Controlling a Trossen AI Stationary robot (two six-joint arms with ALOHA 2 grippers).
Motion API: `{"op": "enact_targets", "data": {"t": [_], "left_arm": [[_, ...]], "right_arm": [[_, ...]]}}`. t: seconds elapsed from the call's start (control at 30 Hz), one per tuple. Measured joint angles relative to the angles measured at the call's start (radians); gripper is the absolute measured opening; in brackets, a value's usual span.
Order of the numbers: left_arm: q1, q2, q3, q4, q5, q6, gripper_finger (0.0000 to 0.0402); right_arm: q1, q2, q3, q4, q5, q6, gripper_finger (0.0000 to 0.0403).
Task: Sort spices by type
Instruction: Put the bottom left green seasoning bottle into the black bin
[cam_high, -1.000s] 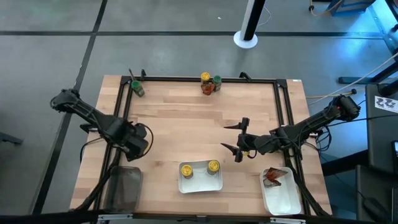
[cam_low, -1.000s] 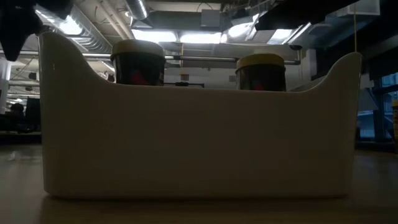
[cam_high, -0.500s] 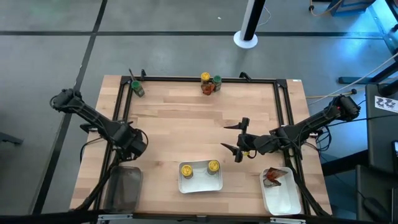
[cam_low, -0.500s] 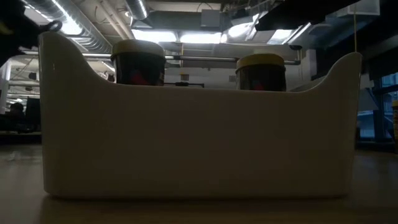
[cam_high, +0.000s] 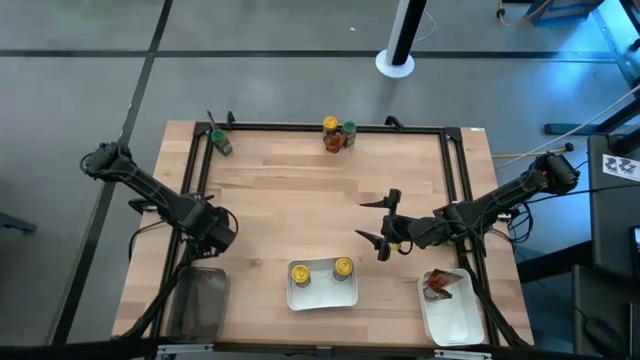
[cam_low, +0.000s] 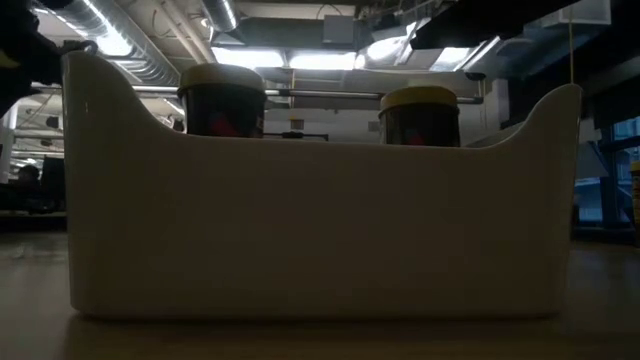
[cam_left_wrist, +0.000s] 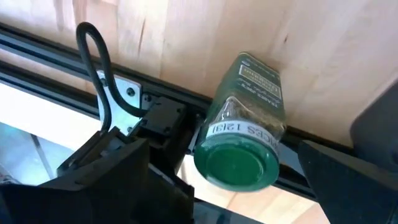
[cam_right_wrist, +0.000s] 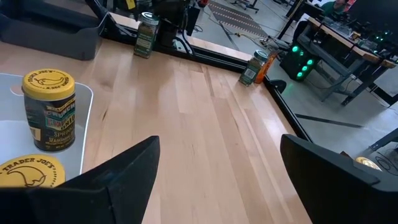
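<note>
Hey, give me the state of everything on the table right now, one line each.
left gripper, open, empty
right gripper, open, empty
two yellow-capped jars, upright in middle tray
red packets, lying in right tray
corner green-capped jar, upright, unsorted
far-edge yellow-capped jar, upright, unsorted
far-edge green-capped jar, upright, unsorted

From overhead I get even, soft light on the wooden table (cam_high: 320, 200), shadows faint. The low view is dim and backlit: ceiling lights (cam_low: 250, 57) glare behind a white tray (cam_low: 320, 230) in near silhouette. Left wrist view bright, its green-capped jar (cam_left_wrist: 242, 134) slightly soft. Right wrist view clear, background hazy.
</note>
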Motion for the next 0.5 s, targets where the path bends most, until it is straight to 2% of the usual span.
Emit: {"op": "enact_targets", "data": {"t": [0.17,0.5], "left_arm": [[0.000,0.002,-0.011,0.032,-0.003,0.001,0.0374],[0.000,0.003,-0.032,0.037,0.004,0.021,0.0289]], "right_arm": [[0.000,0.000,0.000,-0.001,0.000,0.000,0.0331],[0.000,0.000,0.000,-0.001,0.000,0.000,0.0331]]}}
